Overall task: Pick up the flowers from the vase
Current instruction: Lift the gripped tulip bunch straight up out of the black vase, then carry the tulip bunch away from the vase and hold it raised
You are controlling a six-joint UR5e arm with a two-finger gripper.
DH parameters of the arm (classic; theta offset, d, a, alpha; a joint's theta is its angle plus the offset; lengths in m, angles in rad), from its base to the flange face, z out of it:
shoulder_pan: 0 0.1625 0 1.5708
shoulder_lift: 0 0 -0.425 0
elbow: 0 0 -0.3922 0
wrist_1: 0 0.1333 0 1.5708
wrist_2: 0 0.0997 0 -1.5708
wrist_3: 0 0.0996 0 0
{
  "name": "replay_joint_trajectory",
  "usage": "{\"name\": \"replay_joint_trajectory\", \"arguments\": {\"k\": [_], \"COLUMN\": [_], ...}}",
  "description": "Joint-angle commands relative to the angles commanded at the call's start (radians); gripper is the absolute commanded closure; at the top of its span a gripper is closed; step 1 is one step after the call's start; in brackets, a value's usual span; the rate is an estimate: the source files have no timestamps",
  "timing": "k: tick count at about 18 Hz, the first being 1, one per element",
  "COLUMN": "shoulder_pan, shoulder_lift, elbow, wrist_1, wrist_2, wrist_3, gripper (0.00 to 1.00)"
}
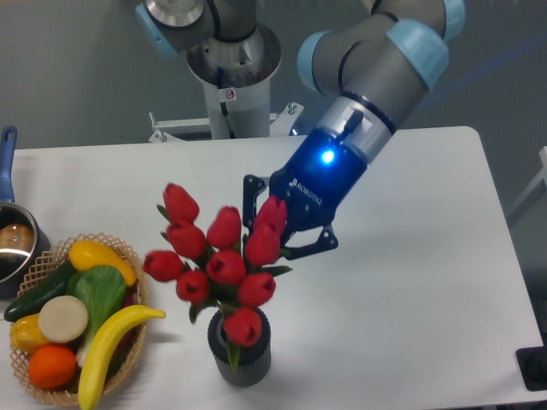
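The flowers (224, 260), a bunch of red tulip buds with green stems and leaves, stand in the vase (248, 354), a small dark grey ribbed cylinder near the table's front edge. The bunch spreads wider than the vase. My gripper (275, 229) comes in from the upper right and sits behind the top right buds. Its finger links are spread apart, so it looks open. The fingertips are hidden behind the buds, so I cannot tell whether they touch the stems.
A wicker basket (137, 337) with toy fruit and vegetables stands at the front left, close to the vase. A steel pot (12, 248) with a blue handle sits at the left edge. The robot base (232, 64) stands at the back.
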Motion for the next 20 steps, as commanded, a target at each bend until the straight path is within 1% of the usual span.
{"name": "replay_joint_trajectory", "arguments": {"k": [4, 7, 8, 9, 10, 11, 13, 14, 16, 17, 18, 20], "shoulder_pan": [0.0, 0.02, 0.043, 0.067, 0.089, 0.103, 0.136, 0.143, 0.158, 0.161, 0.161, 0.161], "shoulder_lift": [0.026, 0.012, 0.005, 0.002, 0.003, 0.005, 0.008, 0.008, 0.009, 0.009, 0.009, 0.009], "elbow": [0.015, 0.031, 0.04, 0.04, 0.038, 0.035, 0.019, 0.012, -0.011, -0.023, -0.026, -0.025], "wrist_1": [-0.002, 0.0, 0.0, 0.0, -0.003, -0.005, -0.011, -0.011, -0.032, -0.049, -0.072, -0.154], "wrist_2": [0.001, 0.021, 0.05, 0.093, 0.176, 0.243, 0.416, 0.469, 0.581, 0.651, 0.696, 0.788], "wrist_3": [-0.035, -0.017, 0.01, 0.047, 0.105, 0.139, 0.217, 0.219, 0.231, 0.265, 0.285, 0.319], "gripper": [1.0, 1.0, 1.0, 1.0, 1.0, 1.0, 1.0, 1.0, 1.0, 1.0, 1.0, 1.0]}}
